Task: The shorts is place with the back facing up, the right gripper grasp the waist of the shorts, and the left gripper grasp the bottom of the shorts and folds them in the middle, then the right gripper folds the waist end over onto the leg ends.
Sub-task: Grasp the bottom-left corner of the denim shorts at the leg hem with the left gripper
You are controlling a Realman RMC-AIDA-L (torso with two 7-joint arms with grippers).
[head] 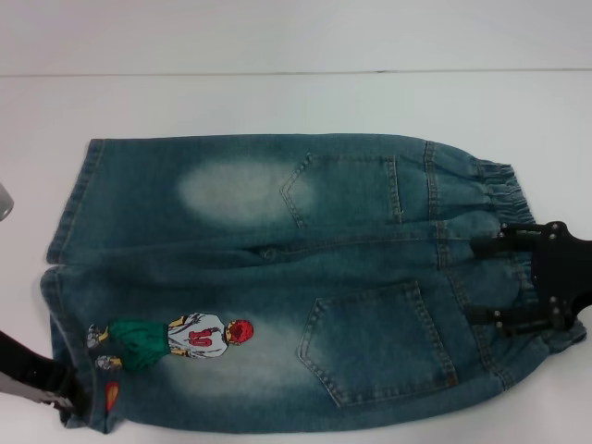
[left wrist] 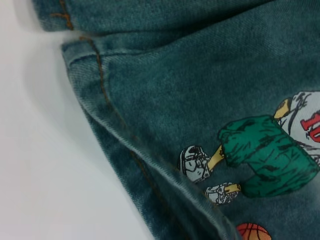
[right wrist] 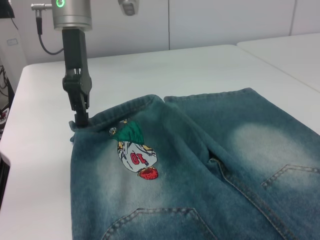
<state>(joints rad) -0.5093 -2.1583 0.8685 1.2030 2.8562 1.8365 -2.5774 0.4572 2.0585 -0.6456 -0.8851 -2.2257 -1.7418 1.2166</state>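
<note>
Shorts (head: 277, 277) flat and unfolded, back up, on white counter (head: 277, 102); right end effector (head: 490, 282) spread over the waist, left end effector (right wrist: 81, 120) pinching the near leg hem (right wrist: 107, 112); both folds remain.
</note>
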